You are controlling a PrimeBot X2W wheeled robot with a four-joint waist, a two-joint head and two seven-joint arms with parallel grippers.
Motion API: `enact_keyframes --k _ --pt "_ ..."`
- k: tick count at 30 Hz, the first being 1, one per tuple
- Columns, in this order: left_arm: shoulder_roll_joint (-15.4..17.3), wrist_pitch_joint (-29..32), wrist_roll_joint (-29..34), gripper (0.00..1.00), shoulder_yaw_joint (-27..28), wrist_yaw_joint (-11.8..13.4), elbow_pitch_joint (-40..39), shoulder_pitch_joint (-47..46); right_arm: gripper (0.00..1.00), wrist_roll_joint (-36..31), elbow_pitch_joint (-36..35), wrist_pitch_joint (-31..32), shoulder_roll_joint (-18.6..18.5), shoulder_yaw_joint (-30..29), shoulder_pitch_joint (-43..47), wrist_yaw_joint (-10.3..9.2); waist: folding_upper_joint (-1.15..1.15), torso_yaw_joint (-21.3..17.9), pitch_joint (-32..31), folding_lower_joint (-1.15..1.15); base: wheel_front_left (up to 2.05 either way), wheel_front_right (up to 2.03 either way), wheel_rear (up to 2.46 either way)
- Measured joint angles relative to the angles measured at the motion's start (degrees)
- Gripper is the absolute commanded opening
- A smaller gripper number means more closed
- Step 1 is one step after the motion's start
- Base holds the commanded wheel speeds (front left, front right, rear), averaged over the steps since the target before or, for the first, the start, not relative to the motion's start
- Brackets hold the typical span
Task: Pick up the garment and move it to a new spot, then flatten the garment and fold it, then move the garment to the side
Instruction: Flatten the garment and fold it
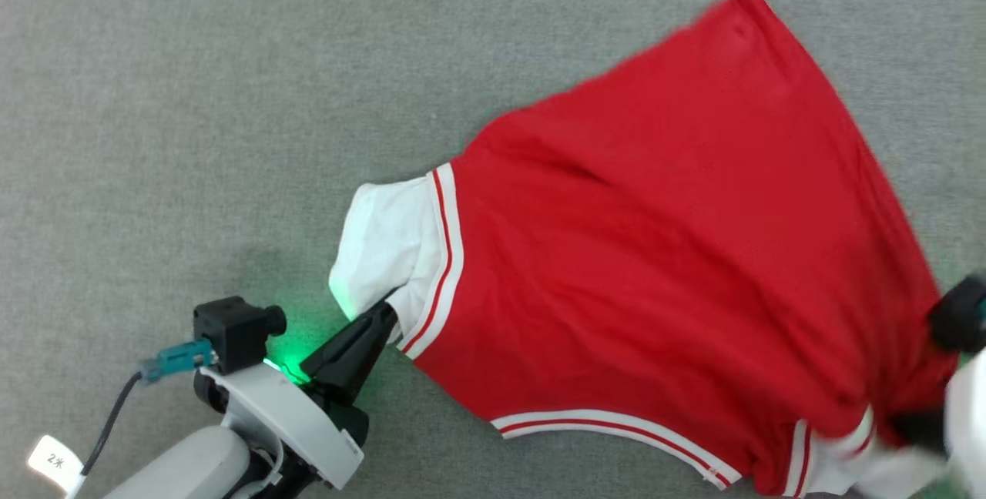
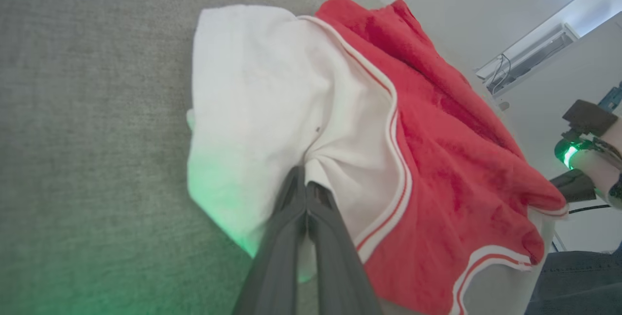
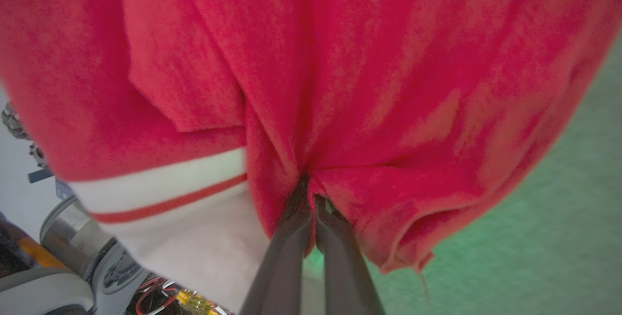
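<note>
Head view has the garment (image 1: 662, 252) spread slantwise over the grey carpet (image 1: 192, 98), from the middle of the frame out to the right edge, its hem running up to the upper right, where the outline is blurred. The left gripper (image 1: 385, 314), at lower left, has its two dark fingers closed tight on the edge of a white sleeve (image 1: 385, 241), just beside the red-and-white striped trim; the left wrist view shows the cloth puckering into that pinch. The right gripper (image 3: 311, 193) is likewise clamped on a gather of red fabric close to the other white sleeve, at the lower right of the head view, with folds radiating from the fingertips. I judge this to be the carry-and-lay-out step: the shirt is held by its two shoulder ends and lies on the carpet between them, not yet flat and not yet folded. Next, the move likely calls for the right gripper to let go of its gather while the left keeps its hold on the sleeve. The fabric looks soft and limp, with a diagonal crease across the upper chest area and sagging folds near the right hold. Only plain red faces upward, with no number or lettering to be seen.
</note>
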Motion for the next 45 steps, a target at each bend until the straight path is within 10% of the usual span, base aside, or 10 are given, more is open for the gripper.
enact_keyframes --k 11,12,13,14,32,45 --pt "0.4 0.0 0.7 0.0 1.5 0.6 -0.9 1.4 0.0 -7.5 -2.4 0.6 7.8 1.6 8.7 0.01 0.0 -1.5 -1.2 0.0 0.0 0.0 0.0" --pt "0.5 0.0 0.7 0.0 1.5 0.7 -1.0 1.5 0.2 -8.5 -2.1 -0.1 8.4 1.2 9.0 0.04 0.0 -1.6 -1.2 0.0 0.0 0.0 0.0" --pt "0.6 0.0 0.7 0.0 1.6 0.8 -1.0 1.6 0.95 -9.4 -1.9 -1.0 8.8 0.6 9.2 0.09 0.0 -1.7 -1.2 0.0 0.0 0.0 0.0" --pt "0.7 0.0 0.7 0.0 1.7 0.9 -1.1 1.7 1.0 -10.3 -1.9 -1.6 9.1 0.2 9.5 0.16 0.0 -1.9 -1.2 0.0 0.0 0.0 0.0" --pt "-1.4 0.2 2.8 0.0 3.6 -0.1 -1.4 2.2 1.0 -9.2 -11.7 -2.5 6.8 -36.4 7.5 0.01 0.0 -2.2 0.9 0.0 0.0 0.0 0.0" --pt "-5.2 0.7 4.2 0.0 1.9 -1.6 0.4 -3.5 1.0 -22.2 10.3 1.7 16.7 -17.0 -20.0 0.0 0.0 2.5 5.0 0.0 0.0 0.0 0.0"
